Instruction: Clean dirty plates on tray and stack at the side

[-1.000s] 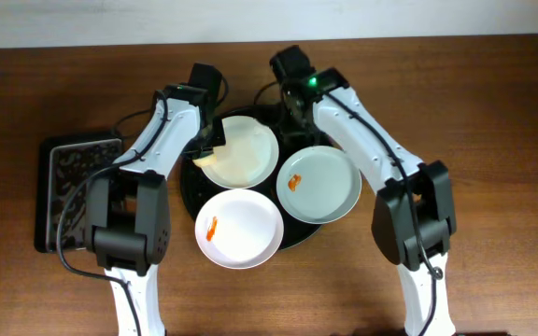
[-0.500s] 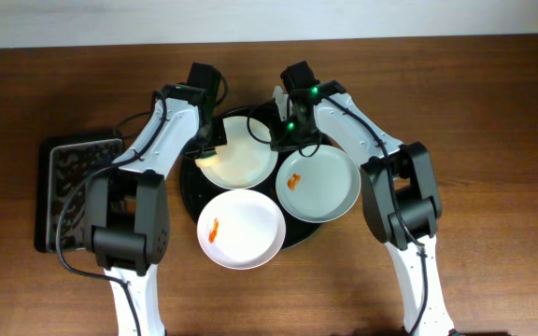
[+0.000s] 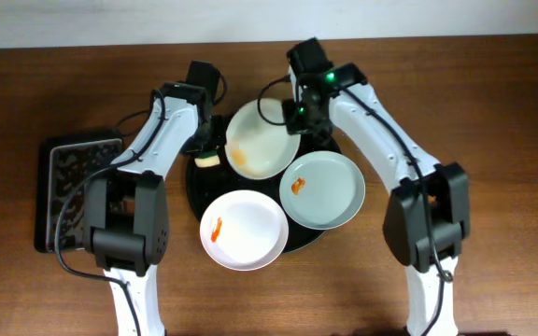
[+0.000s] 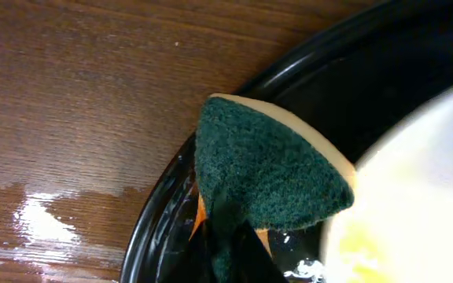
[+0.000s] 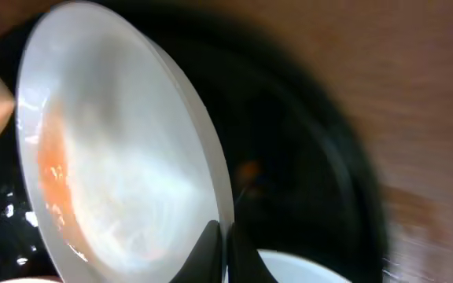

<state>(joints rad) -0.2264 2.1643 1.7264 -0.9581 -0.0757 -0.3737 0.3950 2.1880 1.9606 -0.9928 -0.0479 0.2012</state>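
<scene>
The right gripper (image 3: 297, 114) now clamps the rear plate (image 3: 264, 138), which sits further right; its orange smear (image 3: 236, 157) is exposed. The sponge (image 3: 209, 160) is off the plate's left edge.

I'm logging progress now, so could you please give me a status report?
Left claw shut on sponge at tray rim. Right claw shut on rear plate, orange smeared. Two other plates, smeared, on tray. No obstruction seen.

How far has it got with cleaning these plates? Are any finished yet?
Nothing looks finished. No plate is stacked beside the tray, and all three show orange smears. In hand: the right pincer grips the rim of the back plate, and the left pincer holds a green sponge beside it. Left to do: wiping it, the front plate and the pale green plate, then stacking.
</scene>
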